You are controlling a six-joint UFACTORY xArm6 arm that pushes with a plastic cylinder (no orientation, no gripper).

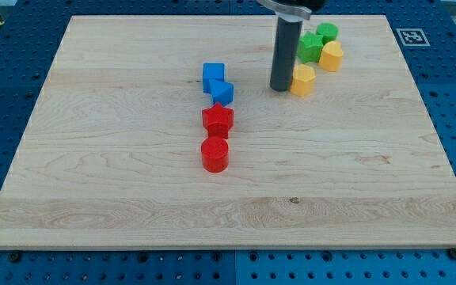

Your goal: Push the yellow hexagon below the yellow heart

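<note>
My tip [281, 87] touched the yellow hexagon [302, 80] near the counter's [133, 206] top edge; yellow heart [332, 55] lay just beyond, toward the top-right corner. No claw fitted; no containers.

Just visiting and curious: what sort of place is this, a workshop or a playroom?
Probably a robot test lab. A wooden board sits on a blue perforated bench, a printed marker tag marks one corner, and my tip is beside the yellow hexagon.
</note>
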